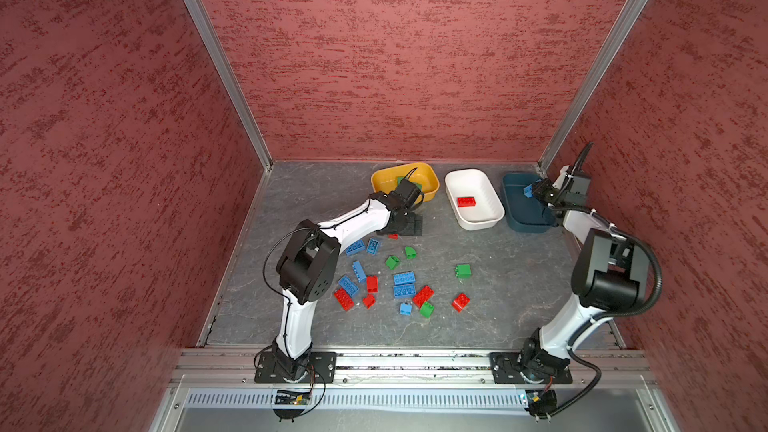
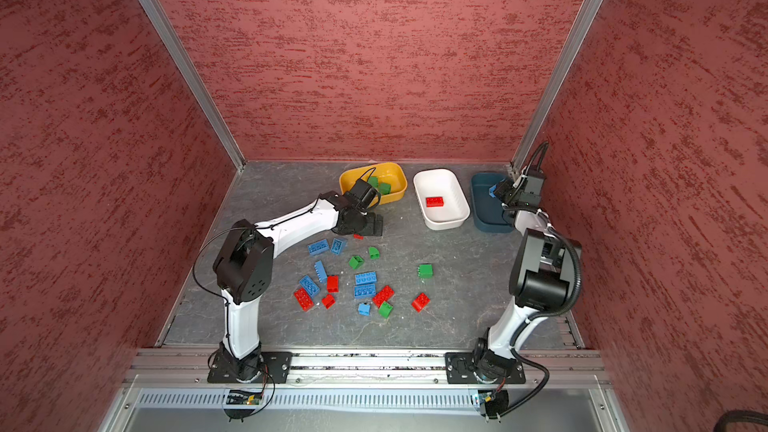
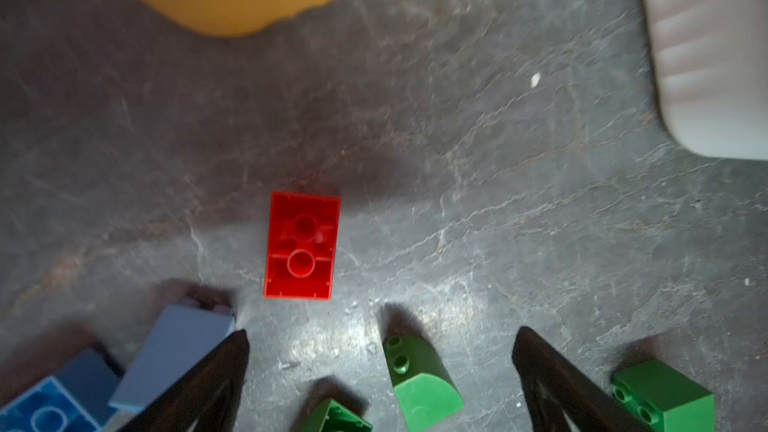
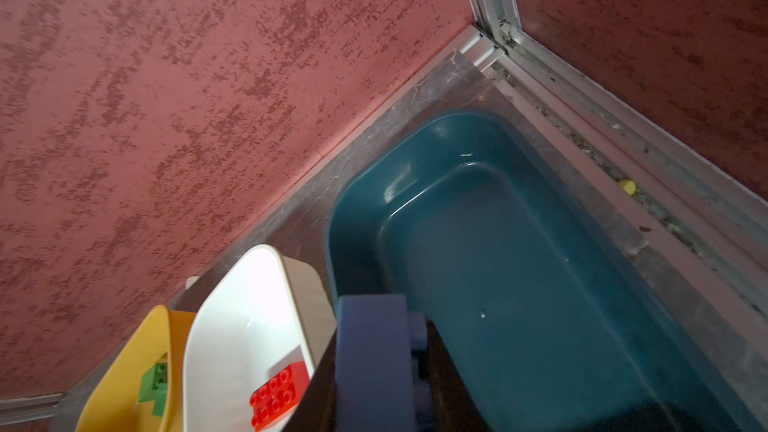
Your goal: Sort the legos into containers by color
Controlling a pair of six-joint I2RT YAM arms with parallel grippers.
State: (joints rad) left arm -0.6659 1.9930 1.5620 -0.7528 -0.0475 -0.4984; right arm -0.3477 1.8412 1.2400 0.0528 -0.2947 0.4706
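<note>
Right gripper (image 1: pixel 535 193) pinches blue brick (image 1: pixel 528 190) near teal tub (image 1: pixel 525 227) rim; releasing here, I risk a bounce-out. Left gripper (image 3: pixel 380 336) wide, empty.

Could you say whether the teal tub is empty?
Empty where visible: the teal tub shows a bare floor; the right hand holds a blue brick above it.

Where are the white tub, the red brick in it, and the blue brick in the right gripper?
white tub (image 1: pixel 467 184): in a top view, bare inner floor
red brick (image 1: pixel 466 201): in a top view, studded top face
blue brick (image 4: pixel 374 367): right wrist view, smooth side face
</note>
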